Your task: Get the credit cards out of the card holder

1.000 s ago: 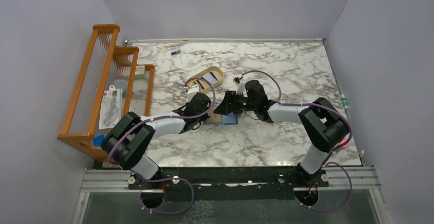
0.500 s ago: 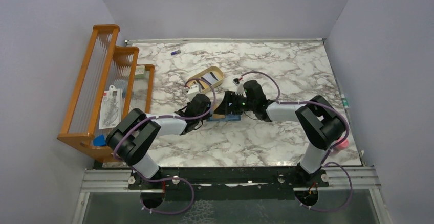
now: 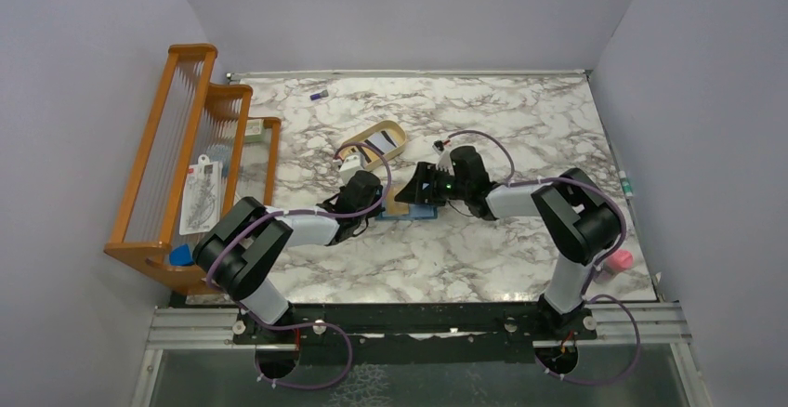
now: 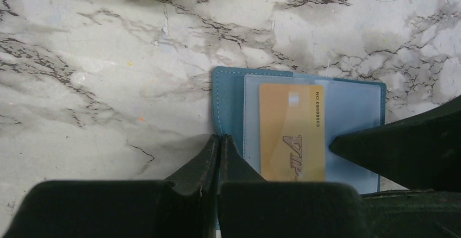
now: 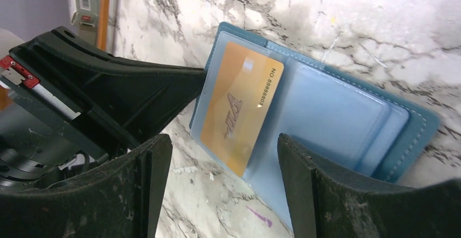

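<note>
Robot lab booth: plain lilac walls [image 3: 409, 7], marble-print table [image 3: 530, 119].

The grey-veined marble worktop [image 3: 520, 119] carries an open teal-blue card holder [image 3: 423, 212] near its centre, a tan oval tray [image 3: 395, 130] just behind it, and an orange wooden rack [image 3: 190, 51] at the left edge.

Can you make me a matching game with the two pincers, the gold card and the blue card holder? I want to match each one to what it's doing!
Things:
1. left pincer
2. right pincer
3. gold card
4. card holder

What it's doing:
A. lying flat and open
B. shut tight
C. open wide
D. tucked in a see-through pocket

Right pairs: 1-B, 2-C, 3-D, 4-A
</note>
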Motion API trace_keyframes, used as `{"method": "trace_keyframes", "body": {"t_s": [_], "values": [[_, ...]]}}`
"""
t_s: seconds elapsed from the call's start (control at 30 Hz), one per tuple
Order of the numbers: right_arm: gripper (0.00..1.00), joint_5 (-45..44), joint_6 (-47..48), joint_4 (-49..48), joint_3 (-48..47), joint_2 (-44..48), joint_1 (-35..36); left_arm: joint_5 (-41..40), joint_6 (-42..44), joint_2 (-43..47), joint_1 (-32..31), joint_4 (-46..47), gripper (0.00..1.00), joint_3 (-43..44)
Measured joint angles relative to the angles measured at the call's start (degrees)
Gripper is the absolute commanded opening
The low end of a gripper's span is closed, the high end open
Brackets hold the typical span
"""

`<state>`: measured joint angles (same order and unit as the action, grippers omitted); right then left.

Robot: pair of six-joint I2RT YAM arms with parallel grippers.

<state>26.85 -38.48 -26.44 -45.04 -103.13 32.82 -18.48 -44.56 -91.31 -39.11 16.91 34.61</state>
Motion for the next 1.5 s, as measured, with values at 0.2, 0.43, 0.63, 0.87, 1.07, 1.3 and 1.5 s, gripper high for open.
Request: {"method": "trace_keyframes", "body": {"t_s": [0.2, 0.43, 0.63, 0.87, 1.07, 1.3, 1.5], "values": [[0.77, 4.17, -2.86, -6.69, 0.02, -3.63, 0.02, 0.02, 0.02, -0.11, 0.0, 0.2, 0.0, 0.0], [0.77, 7.76, -5.53, -8.37, 0.02, -4.39, 0.0, 0.07, 0.0, -0.28, 0.0, 0.44, 0.0, 0.02], [0.76, 10.71, -8.83, -10.05, 0.02, -4.48, 0.0, 0.13, 0.0, -0.44, 0.0, 0.7, 0.0, 0.07], [0.76, 11.61, -13.33, -11.39, 0.02, -5.55, 0.0, 0.22, -0.09, -0.37, 0.0, 0.7, 0.0, 0.04], [0.76, 11.32, -14.84, -9.84, -0.09, -6.12, 0.02, 0.39, -0.63, 0.96, 0.0, 0.31, 0.0, -0.94], [0.76, 10.67, -16.48, -8.46, -1.62, -7.5, 0.11, 1.09, -0.66, 3.34, 0.0, -1.73, 0.0, -1.9], [0.76, 10.45, -18.08, -8.72, -3.28, -9.14, 0.44, 1.14, -0.66, 4.48, 0.0, -2.93, 0.0, -2.32]]}}
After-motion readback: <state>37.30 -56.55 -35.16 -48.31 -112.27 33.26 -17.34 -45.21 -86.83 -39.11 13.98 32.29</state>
